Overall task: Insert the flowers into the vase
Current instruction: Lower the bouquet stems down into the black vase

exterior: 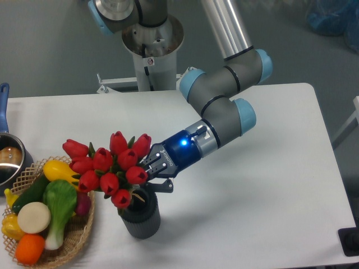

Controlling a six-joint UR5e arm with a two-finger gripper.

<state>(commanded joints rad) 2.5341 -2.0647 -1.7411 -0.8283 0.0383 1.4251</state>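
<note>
A bunch of red tulips, the flowers [109, 165], leans to the left over the dark grey ribbed vase [139, 216] at the table's front. Its stems dip into the vase's mouth, with the lowest bud right at the rim. My gripper [152, 175] comes in from the right, just above the vase, and is shut on the flowers near the base of the bunch. The buds and leaves hide the stems and the fingertips.
A wicker basket [73, 244] of toy vegetables stands just left of the vase, and the outer buds hang over it. A metal pot [8, 159] with a blue handle sits at the left edge. The arm's base column [151, 47] stands behind the table.
</note>
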